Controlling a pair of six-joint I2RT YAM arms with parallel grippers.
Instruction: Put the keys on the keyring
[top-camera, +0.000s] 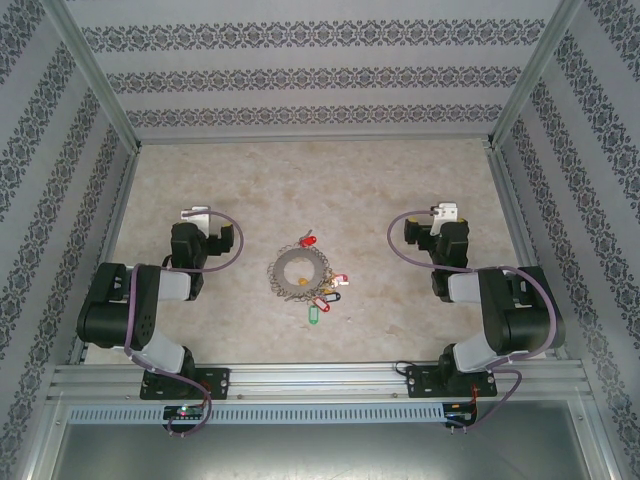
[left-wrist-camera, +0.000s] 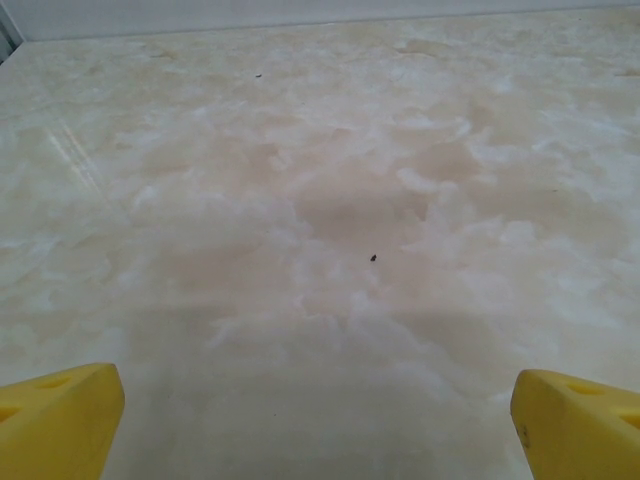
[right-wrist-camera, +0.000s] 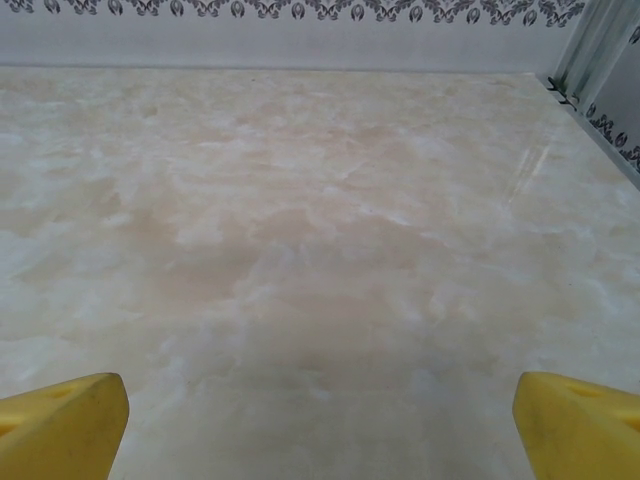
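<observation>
Top external: fixed above and behind the arm bases (top-camera: 185, 380), distant, looking steeply down; keyring (top-camera: 298, 270) mid-frame, whole marbled table (top-camera: 330, 180) covered. Left wrist: low, close over table left of the keyring, facing the far wall (left-wrist-camera: 300, 15), left gripper (left-wrist-camera: 318, 425) at bottom edge. Right wrist: likewise right of the keyring, right gripper (right-wrist-camera: 320, 425) at bottom edge. Shared in all three: table, far wall

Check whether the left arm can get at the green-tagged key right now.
Probably yes: the left gripper is open and empty, and the green-tagged key lies on the table just this side of the keyring, with bare surface between them.
</observation>
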